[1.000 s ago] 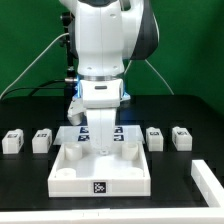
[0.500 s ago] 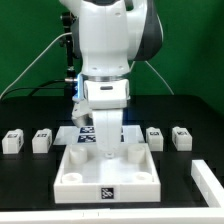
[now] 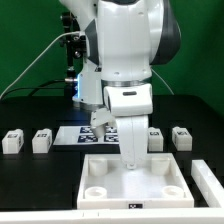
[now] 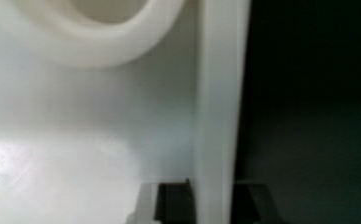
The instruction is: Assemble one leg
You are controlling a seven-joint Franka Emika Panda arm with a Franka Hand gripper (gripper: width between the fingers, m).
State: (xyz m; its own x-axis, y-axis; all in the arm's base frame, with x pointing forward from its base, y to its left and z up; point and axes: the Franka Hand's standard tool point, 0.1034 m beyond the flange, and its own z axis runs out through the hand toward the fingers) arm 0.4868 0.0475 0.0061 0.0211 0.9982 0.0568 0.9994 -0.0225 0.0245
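You have the gripper (image 3: 133, 163) closed narrowly on the rear wall of the board (image 3: 135, 182), fingers (image 4: 166, 200) on either side of it, while the legs (image 3: 41, 140), each bearing a black-and-white square tag, stand on the table (image 3: 30, 190), two at the gripper's 9 o'clock and two at its 3 o'clock.

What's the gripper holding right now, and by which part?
The gripper is shut on the white square board, pinching its thin raised rim along the edge farthest from the exterior camera.
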